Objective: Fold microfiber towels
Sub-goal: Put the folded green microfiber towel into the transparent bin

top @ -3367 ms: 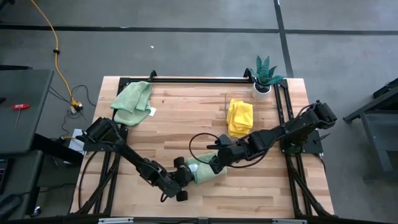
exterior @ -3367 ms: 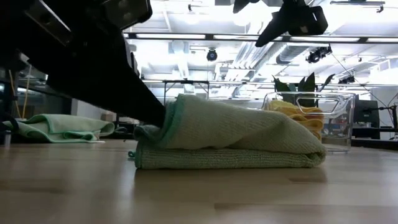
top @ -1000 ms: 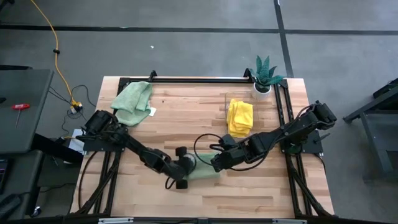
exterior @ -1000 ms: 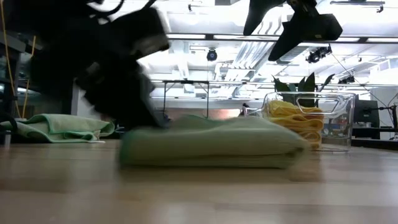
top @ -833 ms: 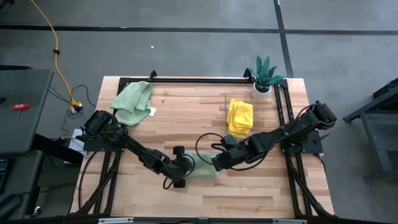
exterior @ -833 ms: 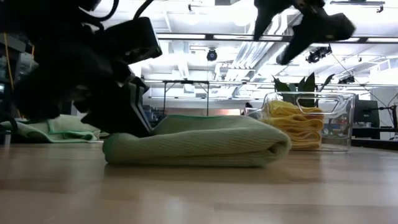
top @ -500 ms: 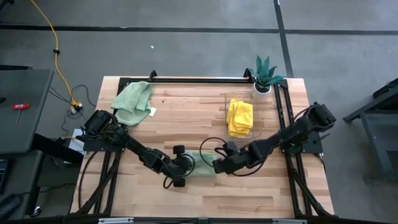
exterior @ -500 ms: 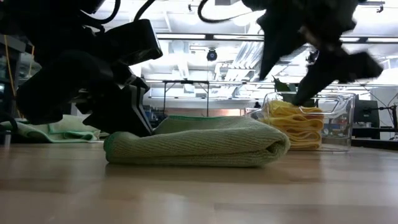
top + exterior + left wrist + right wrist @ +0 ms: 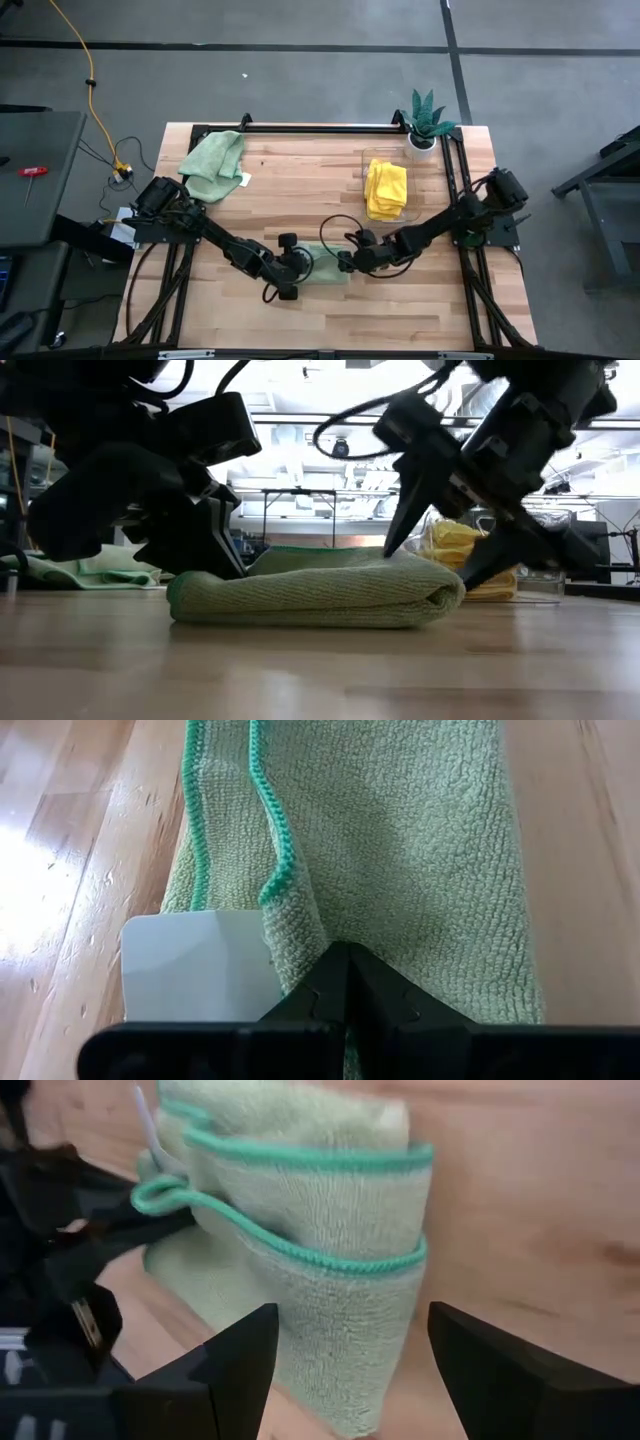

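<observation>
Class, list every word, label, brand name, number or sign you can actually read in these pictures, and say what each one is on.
No readable text in any view.
The white tag on the folded green towel: shows blank.
The clear bin holding yellow towels: no label visible.

The folded towel (image 9: 325, 264) is pale sage green with a brighter green stitched edge. Bright yellow towels (image 9: 386, 187) sit stacked on the light wood-plank table (image 9: 300, 180). Both arms are black.

The left pincer (image 9: 205, 550) hides the folded green towel's (image 9: 315, 588) far end (low view), the pale tag (image 9: 195, 965) partly cut off (left wrist view).
</observation>
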